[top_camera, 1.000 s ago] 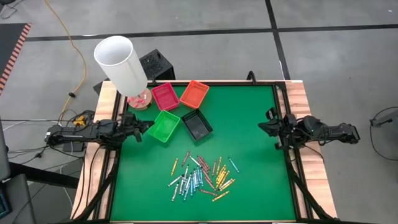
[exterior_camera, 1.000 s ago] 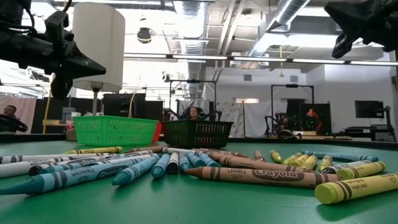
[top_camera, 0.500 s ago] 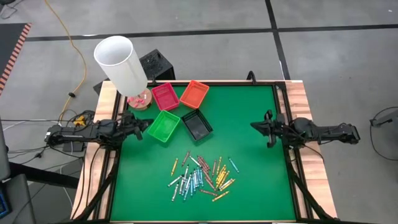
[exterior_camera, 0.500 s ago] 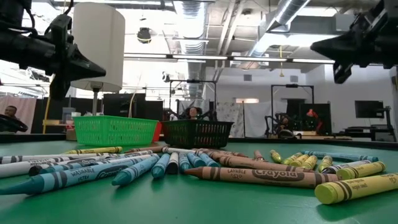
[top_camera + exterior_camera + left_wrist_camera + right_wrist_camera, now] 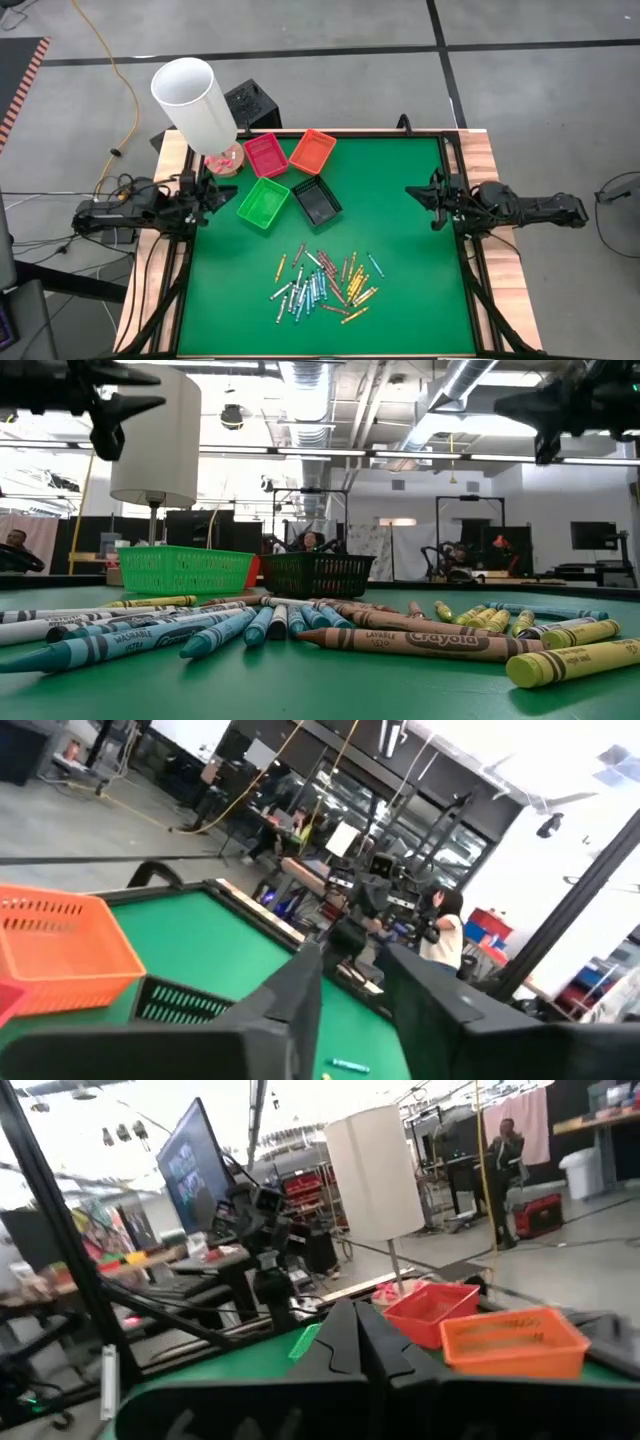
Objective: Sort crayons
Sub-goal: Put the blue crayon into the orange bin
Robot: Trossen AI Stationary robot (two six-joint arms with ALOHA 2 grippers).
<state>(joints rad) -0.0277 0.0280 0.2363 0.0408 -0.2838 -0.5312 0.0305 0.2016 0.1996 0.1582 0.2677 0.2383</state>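
High view: crayons point(image 5: 324, 281) lie well apart from left jaws point(image 5: 213, 192), spread, and right jaws point(image 5: 414, 192), pressed together

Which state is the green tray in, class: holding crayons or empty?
Empty. In the high view the green tray shows only its bare green floor, and the crayons all lie loose on the table, apart from it.

Table point(image 5: 400, 270): green mat, light wood edge strips. Crayons point(image 5: 322, 283): mixed yellow-orange, light blue, red-brown, grey-white; paper wrappers w/ black print. Trays: red point(image 5: 265, 155), orange point(image 5: 313, 151), green point(image 5: 262, 202), black point(image 5: 317, 201); green & black have mesh walls. Cylinder point(image 5: 193, 101): white. Arms: dark. Floor: grey, black lines.
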